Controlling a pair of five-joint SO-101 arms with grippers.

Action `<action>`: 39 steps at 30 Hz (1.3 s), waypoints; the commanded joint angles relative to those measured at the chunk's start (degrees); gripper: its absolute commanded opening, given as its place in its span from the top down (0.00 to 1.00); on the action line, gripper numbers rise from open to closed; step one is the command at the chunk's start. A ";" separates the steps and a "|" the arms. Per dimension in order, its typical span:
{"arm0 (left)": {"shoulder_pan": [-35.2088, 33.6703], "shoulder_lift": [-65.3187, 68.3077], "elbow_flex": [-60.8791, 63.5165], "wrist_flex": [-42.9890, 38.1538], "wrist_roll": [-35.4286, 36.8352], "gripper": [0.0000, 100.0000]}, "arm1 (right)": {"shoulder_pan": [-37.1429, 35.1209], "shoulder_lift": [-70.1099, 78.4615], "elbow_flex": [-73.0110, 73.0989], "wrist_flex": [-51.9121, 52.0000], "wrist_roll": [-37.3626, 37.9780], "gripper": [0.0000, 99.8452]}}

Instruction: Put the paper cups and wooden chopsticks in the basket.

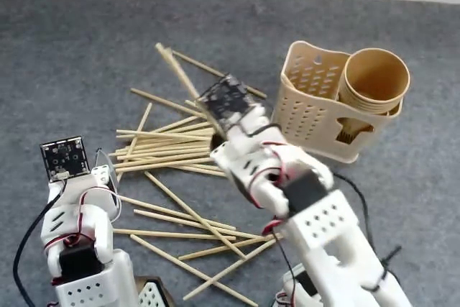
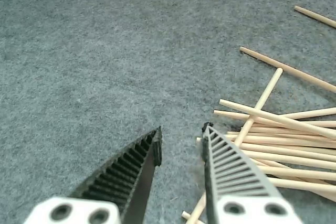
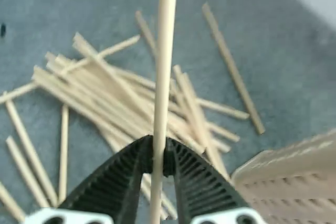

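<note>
A beige perforated basket point(image 1: 310, 109) stands on the grey carpet at the right, and stacked paper cups point(image 1: 375, 80) sit in its right compartment. Many wooden chopsticks point(image 1: 169, 145) lie scattered in the middle. My right gripper point(image 3: 159, 149) is shut on one chopstick point(image 3: 167, 51), which it holds lifted over the pile point(image 3: 115, 98) just left of the basket point(image 3: 294, 182). In the high view that chopstick point(image 1: 178, 71) sticks out up-left past the right arm's camera board. My left gripper point(image 2: 181, 140) hangs open over bare carpet at the pile's left edge point(image 2: 278, 140), holding nothing.
More chopsticks point(image 1: 194, 239) lie crossed near the front, between the two arm bases. Bare carpet spreads to the far left and behind the basket. A black cable point(image 1: 29, 242) runs along the left arm.
</note>
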 commanded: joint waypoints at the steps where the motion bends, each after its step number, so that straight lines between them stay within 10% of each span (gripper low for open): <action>1: -0.22 -0.66 -0.31 -0.97 0.35 0.86 | 4.79 -5.85 -3.82 -4.26 0.26 0.99; 39: -0.22 -0.66 -0.31 -0.97 0.35 0.86 | 25.01 -9.36 21.49 -57.63 0.09 0.99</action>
